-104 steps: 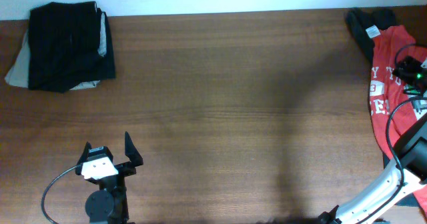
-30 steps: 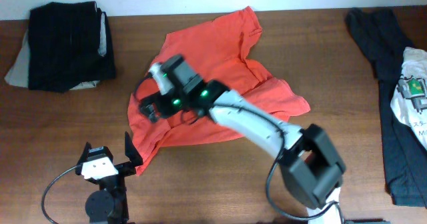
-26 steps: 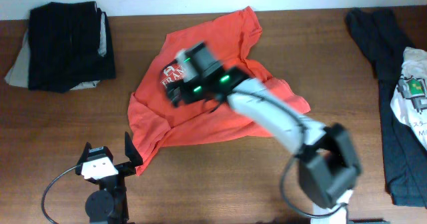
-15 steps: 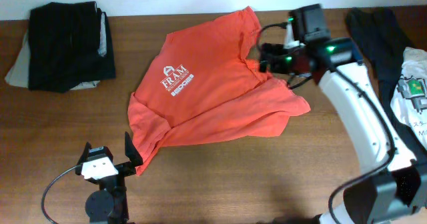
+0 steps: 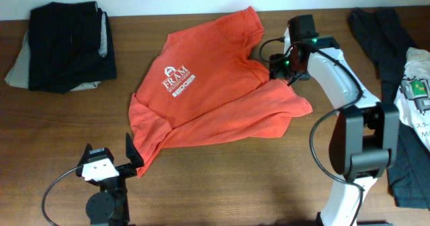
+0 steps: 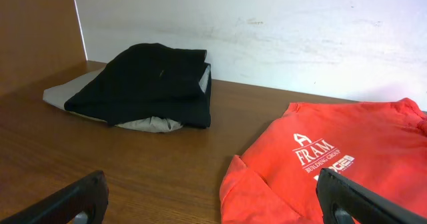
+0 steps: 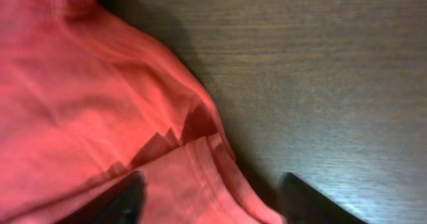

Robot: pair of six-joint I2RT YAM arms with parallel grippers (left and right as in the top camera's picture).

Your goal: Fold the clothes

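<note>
The T-shirt is laid rumpled, logo up, at upper centre of the tabletop. The right fingers are set apart astride its right edge, evidently for a flattening pull. The left fingers are held released, lower left.

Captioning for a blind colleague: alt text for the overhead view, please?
A red-orange T-shirt with a white chest logo lies on a table, the right end effector at its right edge. The left end effector sits open near the front edge; folded dark clothes far left, loose garments far right.
</note>
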